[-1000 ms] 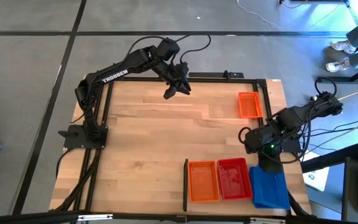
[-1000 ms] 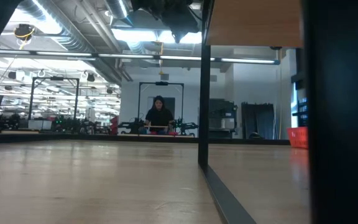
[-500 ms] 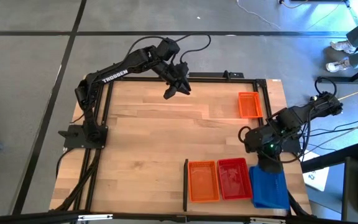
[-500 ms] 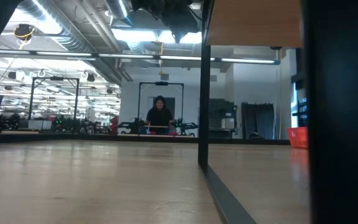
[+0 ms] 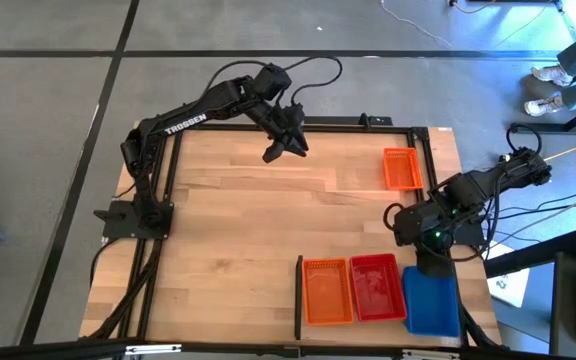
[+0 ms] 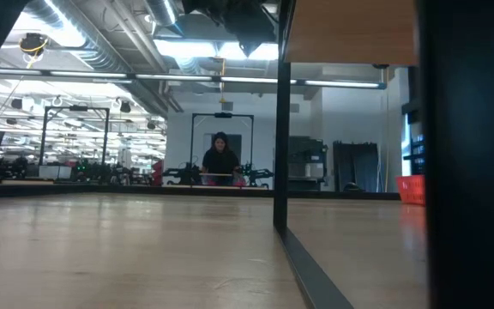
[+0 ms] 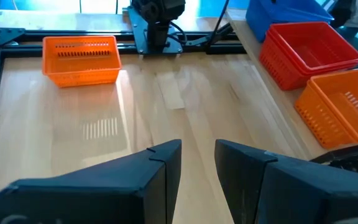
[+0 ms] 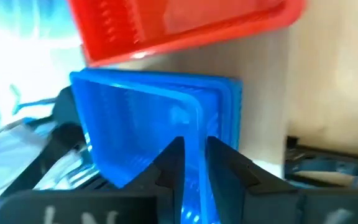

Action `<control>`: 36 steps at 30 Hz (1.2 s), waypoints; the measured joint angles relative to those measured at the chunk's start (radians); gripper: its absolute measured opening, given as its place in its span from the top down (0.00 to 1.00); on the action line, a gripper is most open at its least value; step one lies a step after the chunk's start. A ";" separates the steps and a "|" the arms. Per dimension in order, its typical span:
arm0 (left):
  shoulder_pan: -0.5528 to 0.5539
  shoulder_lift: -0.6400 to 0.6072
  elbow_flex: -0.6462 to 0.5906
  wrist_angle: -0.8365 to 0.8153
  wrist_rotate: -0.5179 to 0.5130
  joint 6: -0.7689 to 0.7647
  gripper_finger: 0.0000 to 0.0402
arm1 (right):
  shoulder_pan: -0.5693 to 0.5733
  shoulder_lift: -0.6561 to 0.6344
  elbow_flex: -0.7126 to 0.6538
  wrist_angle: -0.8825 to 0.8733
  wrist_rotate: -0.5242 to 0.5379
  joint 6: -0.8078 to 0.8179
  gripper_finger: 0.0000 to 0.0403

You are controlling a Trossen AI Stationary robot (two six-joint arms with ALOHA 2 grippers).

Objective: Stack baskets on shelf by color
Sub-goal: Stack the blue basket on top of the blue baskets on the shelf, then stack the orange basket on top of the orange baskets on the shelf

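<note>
Your right gripper point(image 8: 193, 155) is low over the blue baskets point(image 5: 432, 305), at the near right corner of the shelf point(image 5: 248, 230). In the right wrist view its two fingers point(image 8: 169, 163) stand narrow, with only a thin gap, and the wall of the top blue basket runs up into this gap. So the gripper is just letting go of the top blue basket. In the high view you see only the body of this arm, just beyond the blue stack.

Directly beside the blue stack, on the side toward the middle of the shelf, stands the red basket point(image 5: 374, 287), and next to it the orange basket point(image 5: 327, 291). The short black divider strip point(image 5: 298, 297) lies just beside this orange one, on its far side from your right gripper. From the pictures you cannot tell how many baskets are in each stack.

Your left gripper point(image 7: 197, 162) waits in the air above the far edge of the shelf, well apart from all baskets. Its fingers are a little open, with a narrow gap, and they hold nothing. One single orange basket point(image 5: 400, 168) lies near the far right edge of the shelf, to the right of this gripper.

In the low view a person point(image 6: 220, 160) sits far behind the table, in the room.
</note>
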 joint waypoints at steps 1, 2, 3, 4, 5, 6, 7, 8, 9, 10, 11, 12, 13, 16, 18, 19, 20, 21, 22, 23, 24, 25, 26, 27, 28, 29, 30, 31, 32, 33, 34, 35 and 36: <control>0.000 0.000 0.000 0.000 0.000 0.000 0.78 | 0.000 0.000 0.000 0.000 -0.023 0.000 0.84; 0.000 0.000 0.000 0.000 0.000 0.000 0.78 | 0.000 0.000 0.000 0.000 -0.041 0.004 0.84; 0.000 0.000 0.000 0.000 0.000 0.000 0.78 | 0.001 0.000 0.000 0.000 -0.054 0.018 0.84; 0.000 0.000 0.000 0.000 0.000 0.000 0.78 | 0.000 -0.001 0.000 0.000 -0.067 0.026 0.84; 0.000 0.000 0.000 0.000 0.000 0.000 0.78 | 0.000 -0.003 0.000 0.001 -0.076 0.032 0.84; 0.000 0.000 0.000 0.000 0.000 0.000 0.78 | 0.000 -0.006 0.000 0.001 -0.079 0.040 0.84; 0.000 0.000 0.000 0.000 0.000 0.000 0.78 | 0.000 -0.009 0.000 0.000 -0.075 0.044 0.84; 0.000 0.000 0.000 0.000 0.000 0.000 0.78 | 0.000 -0.014 0.000 0.001 -0.062 0.044 0.84; 0.000 0.000 0.000 0.000 0.000 0.000 0.78 | 0.000 -0.019 0.000 0.000 -0.048 0.044 0.84; 0.000 0.000 0.000 0.000 0.000 0.000 0.78 | 0.000 -0.024 0.000 0.000 -0.032 0.046 0.84; 0.000 0.000 0.000 0.000 0.000 0.000 0.78 | 0.000 -0.030 0.000 0.000 -0.021 0.048 0.84; 0.000 0.000 0.000 0.000 0.000 0.000 0.78 | 0.000 -0.035 0.000 0.000 -0.009 0.051 0.84; 0.000 0.000 0.000 0.000 0.000 0.000 0.78 | -0.001 -0.041 0.000 0.000 -0.003 0.053 0.84; 0.000 0.000 0.000 0.000 0.000 0.000 0.78 | -0.001 -0.054 0.001 -0.001 0.017 0.055 0.84; 0.000 0.000 0.000 0.000 0.000 0.000 0.78 | -0.001 -0.062 0.001 0.000 0.042 0.053 0.84; 0.000 0.000 0.000 0.001 -0.002 0.000 0.78 | -0.001 -0.069 0.001 -0.001 0.066 0.046 0.84; 0.000 0.000 0.000 0.005 -0.011 -0.002 0.78 | -0.001 -0.077 0.001 -0.006 0.105 0.030 0.84; 0.000 0.000 0.000 0.012 -0.023 -0.019 0.78 | 0.000 -0.086 0.001 -0.018 0.161 0.022 0.84; 0.000 0.000 0.000 0.023 -0.036 -0.044 0.78 | -0.001 -0.094 0.001 -0.036 0.230 0.020 0.84; 0.002 0.000 0.000 0.035 -0.048 -0.073 0.78 | -0.007 -0.103 0.001 -0.054 0.304 0.020 0.84; 0.005 0.000 0.000 0.042 -0.056 -0.097 0.78 | -0.019 -0.111 0.001 -0.068 0.376 0.023 0.84; 0.009 0.000 0.000 0.044 -0.061 -0.112 0.78 | -0.034 -0.118 0.001 -0.079 0.442 0.027 0.84; 0.013 0.000 0.000 0.044 -0.063 -0.121 0.78 | -0.054 -0.125 0.001 -0.090 0.498 0.043 0.84; 0.018 0.000 0.000 0.043 -0.063 -0.130 0.78 | -0.076 -0.131 0.001 -0.098 0.556 0.065 0.84; 0.024 0.000 0.000 0.043 -0.063 -0.133 0.78 | -0.102 -0.136 0.001 -0.101 0.615 0.100 0.84; 0.029 0.000 0.000 0.043 -0.063 -0.136 0.78 | -0.132 -0.139 0.002 -0.105 0.676 0.138 0.84; 0.035 0.000 0.000 0.044 -0.063 -0.136 0.78 | -0.163 -0.140 0.002 -0.110 0.740 0.185 0.84; 0.039 0.000 0.000 0.044 -0.063 -0.136 0.78 | -0.193 -0.139 0.002 -0.116 0.801 0.238 0.84; 0.044 0.000 0.000 0.043 -0.063 -0.137 0.78 | -0.225 -0.138 0.002 -0.121 0.849 0.290 0.84; 0.048 0.000 0.000 0.043 -0.064 -0.137 0.78 | -0.258 -0.138 0.001 -0.128 0.894 0.342 0.84; 0.051 0.000 0.000 0.043 -0.064 -0.137 0.78 | -0.292 -0.136 -0.001 -0.129 0.924 0.384 0.84; 0.054 0.000 0.000 0.043 -0.064 -0.137 0.78 | -0.324 -0.134 -0.003 -0.128 0.945 0.411 0.84; 0.056 0.000 0.000 0.043 -0.064 -0.135 0.78 | -0.358 -0.132 -0.006 -0.125 0.959 0.420 0.84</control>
